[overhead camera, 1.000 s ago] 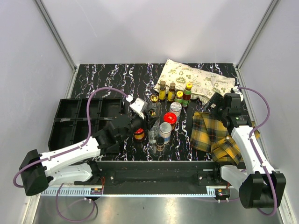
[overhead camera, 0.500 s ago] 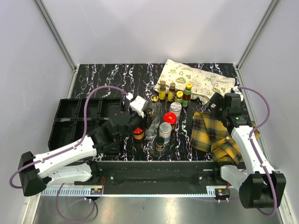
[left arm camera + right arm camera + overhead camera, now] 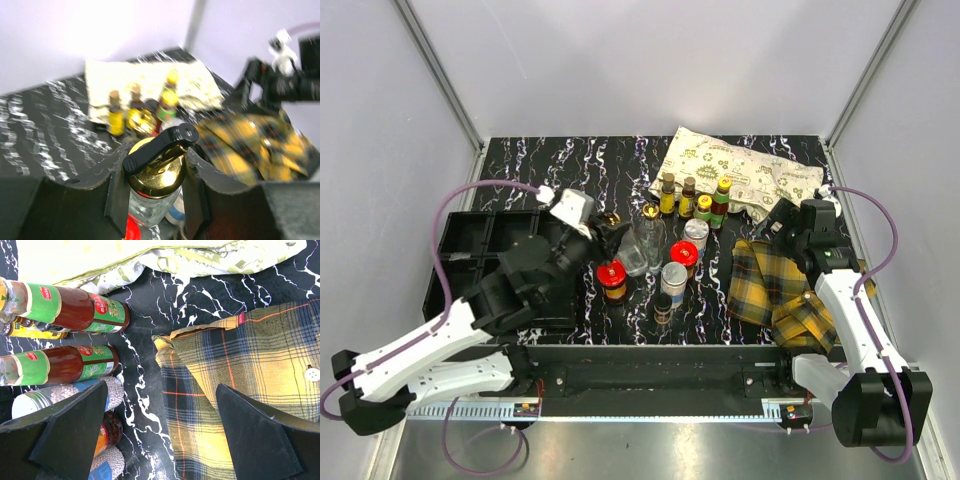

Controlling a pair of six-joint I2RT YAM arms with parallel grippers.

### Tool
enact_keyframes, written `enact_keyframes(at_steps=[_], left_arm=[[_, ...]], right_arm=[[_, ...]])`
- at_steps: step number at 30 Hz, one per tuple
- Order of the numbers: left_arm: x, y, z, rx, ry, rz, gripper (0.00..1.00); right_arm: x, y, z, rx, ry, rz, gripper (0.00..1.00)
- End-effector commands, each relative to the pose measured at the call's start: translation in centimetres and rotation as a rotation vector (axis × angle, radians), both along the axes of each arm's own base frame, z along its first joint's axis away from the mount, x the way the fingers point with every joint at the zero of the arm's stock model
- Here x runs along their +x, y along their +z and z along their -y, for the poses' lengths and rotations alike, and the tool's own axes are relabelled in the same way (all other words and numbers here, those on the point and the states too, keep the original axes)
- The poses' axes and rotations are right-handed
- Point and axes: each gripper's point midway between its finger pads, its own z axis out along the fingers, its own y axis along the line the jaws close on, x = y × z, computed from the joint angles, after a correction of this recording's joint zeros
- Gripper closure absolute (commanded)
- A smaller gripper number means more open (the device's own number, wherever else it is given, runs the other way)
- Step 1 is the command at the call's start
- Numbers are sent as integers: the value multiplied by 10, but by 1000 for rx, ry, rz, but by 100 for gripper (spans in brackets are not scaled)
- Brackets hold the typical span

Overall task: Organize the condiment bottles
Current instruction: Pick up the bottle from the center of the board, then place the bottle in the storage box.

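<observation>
My left gripper (image 3: 608,233) is shut on a gold-capped clear bottle (image 3: 637,251) and holds it tilted above the mat, left of the cluster. In the left wrist view the gold cap (image 3: 159,175) sits between my fingers (image 3: 118,196). The other condiment bottles stand mid-mat: sauce bottles (image 3: 720,201) at the back, red-lidded jars (image 3: 611,279), silver-lidded shakers (image 3: 673,279) and a tiny dark bottle (image 3: 663,307). My right gripper (image 3: 781,222) is open and empty at the edge of a plaid cloth (image 3: 250,390), with sauce bottles (image 3: 65,307) and a shaker (image 3: 70,394) to its left.
A black compartment tray (image 3: 485,262) lies at the left of the mat, partly under my left arm. A cream printed bag (image 3: 735,177) lies at the back right. The yellow plaid cloth (image 3: 782,290) covers the right side.
My left arm has swung left and back, carrying the gold-capped clear bottle out of the cluster toward the tray. The right arm has not moved.
</observation>
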Motion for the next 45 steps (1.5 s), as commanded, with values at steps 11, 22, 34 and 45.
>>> enact_keyframes(at_steps=[11, 22, 34, 45], left_arm=[[19, 127, -139, -142, 603, 199, 100], [37, 128, -214, -109, 928, 130, 100], [127, 99, -248, -113, 1027, -32, 100], [134, 66, -337, -189, 1264, -69, 100]], right_arm=[[2, 16, -4, 21, 16, 47, 0], [1, 13, -4, 20, 16, 41, 0], [5, 9, -5, 21, 19, 21, 0], [9, 4, -4, 25, 7, 3, 0]])
